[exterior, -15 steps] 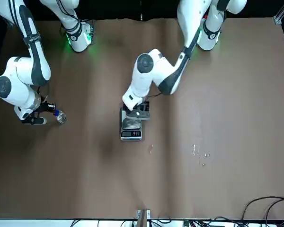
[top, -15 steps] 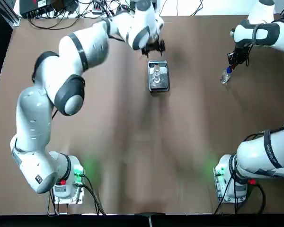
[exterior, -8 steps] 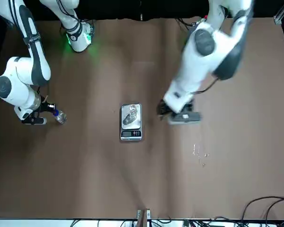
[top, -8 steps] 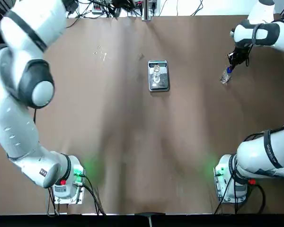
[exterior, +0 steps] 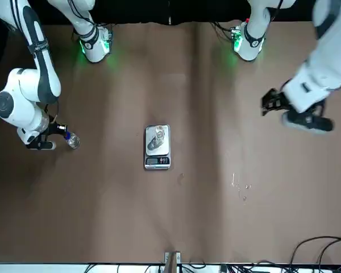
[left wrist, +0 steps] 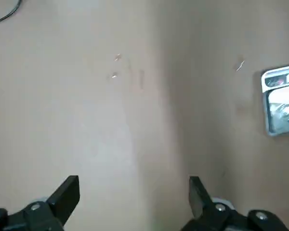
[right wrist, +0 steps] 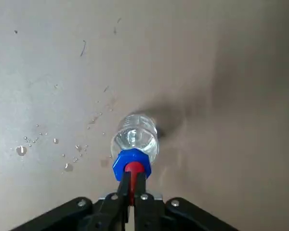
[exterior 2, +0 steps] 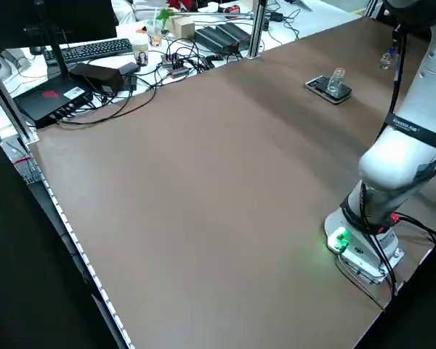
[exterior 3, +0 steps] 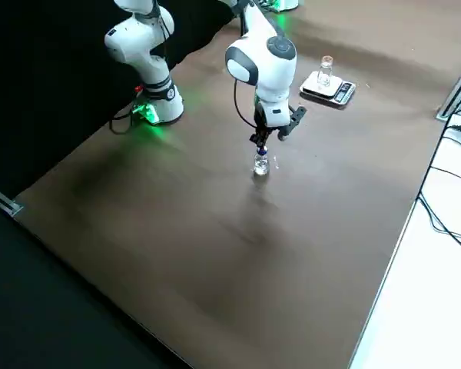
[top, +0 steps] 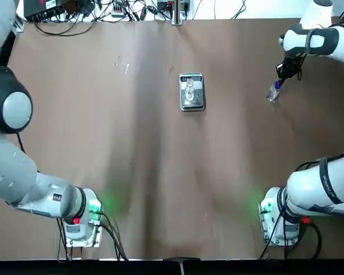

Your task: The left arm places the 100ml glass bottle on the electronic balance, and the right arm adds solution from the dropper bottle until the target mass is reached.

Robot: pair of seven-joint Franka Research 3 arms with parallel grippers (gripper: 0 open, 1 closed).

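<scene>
The glass bottle [exterior 3: 325, 73] stands on the balance [exterior 3: 329, 88], near the bench's far edge. Left hand [left wrist: 135, 199], fingers apart, hangs over the bench's left part. Right hand [right wrist: 134, 192], over the far right part, clamps the dropper bottle's red bulb [right wrist: 134, 169]. That bulb should be soft, so squeeze gently there; the glass looks light, slippery and breakable.

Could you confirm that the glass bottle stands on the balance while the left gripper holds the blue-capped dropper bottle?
Not quite: the right gripper holds the blue-capped dropper bottle, as the right wrist view shows. The glass bottle does stand on the balance.
</scene>
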